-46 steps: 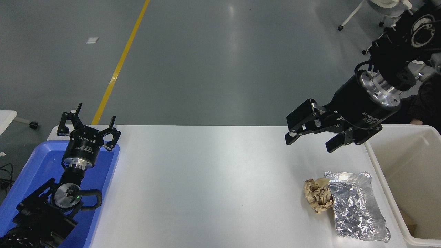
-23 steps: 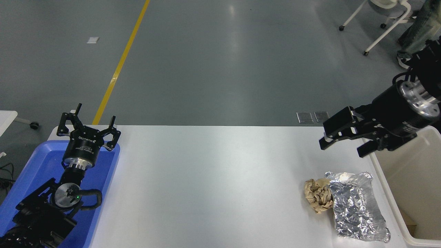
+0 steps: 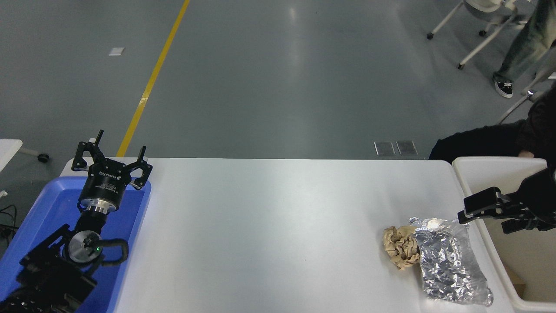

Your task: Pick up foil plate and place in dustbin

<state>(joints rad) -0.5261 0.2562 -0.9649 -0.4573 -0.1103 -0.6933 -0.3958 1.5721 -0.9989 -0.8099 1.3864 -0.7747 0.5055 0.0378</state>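
Note:
The foil plate (image 3: 449, 261), crumpled shiny silver, lies on the white table near its front right corner. The cream-white dustbin (image 3: 495, 163) stands just right of it, off the table's right end. My right gripper (image 3: 491, 216) comes in from the right edge, open and empty. It hovers over the dustbin's left wall, just up and right of the foil plate and apart from it. My left gripper (image 3: 110, 156) is parked at the lower left, open, above the blue tray.
A crumpled tan paper wad (image 3: 402, 245) touches the foil plate's left side. A blue tray (image 3: 47, 208) sits at the table's left end. A person in dark clothing (image 3: 491, 141) is at the far side of the dustbin, and another's legs show at the top right.
My right gripper has moved right and down, from above the table's far right part to over the dustbin's left wall. The foil plate and paper wad have not moved.

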